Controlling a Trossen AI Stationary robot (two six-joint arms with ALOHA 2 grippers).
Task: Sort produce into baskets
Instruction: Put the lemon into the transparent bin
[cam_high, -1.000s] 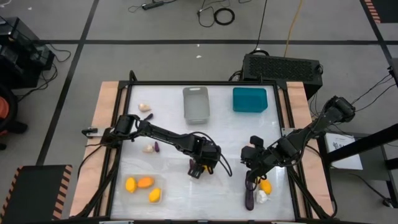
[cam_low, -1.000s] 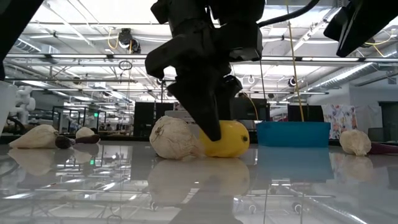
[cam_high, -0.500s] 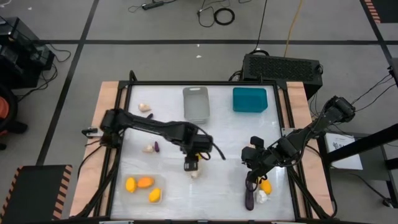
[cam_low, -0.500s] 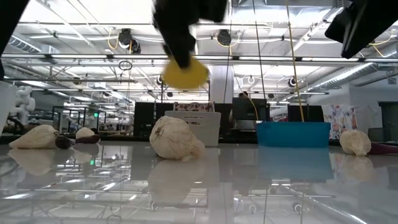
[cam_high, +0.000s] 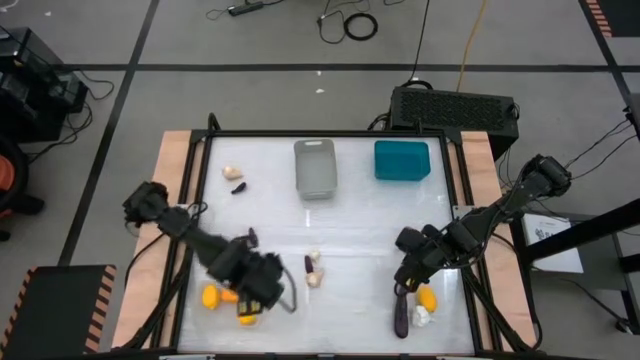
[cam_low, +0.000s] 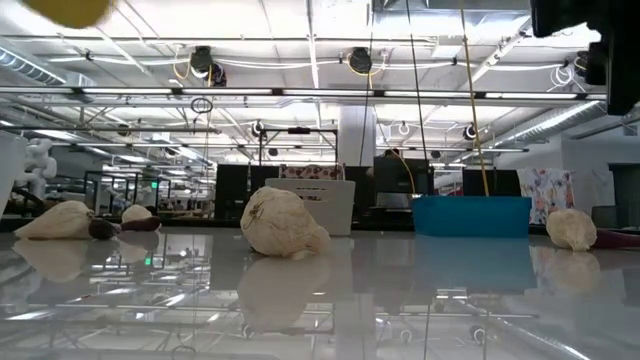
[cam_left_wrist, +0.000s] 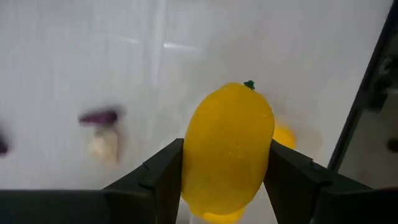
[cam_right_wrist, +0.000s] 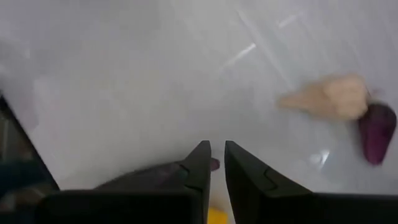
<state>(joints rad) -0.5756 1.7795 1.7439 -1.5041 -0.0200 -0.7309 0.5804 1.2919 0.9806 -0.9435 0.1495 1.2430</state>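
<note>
Yellow lemon-shaped toy fruit (cam_left_wrist: 227, 146) clamped in left gripper (cam_high: 252, 298) above clear plastic bin (cam_high: 258, 291), could bounce out if dropped high; right gripper (cam_right_wrist: 215, 163), fingers nearly together, waits by long purple eggplant (cam_high: 399, 315).

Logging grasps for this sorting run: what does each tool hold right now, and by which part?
The left tool clamps a yellow lemon-shaped toy fruit across its sides. The right tool holds nothing.
</note>
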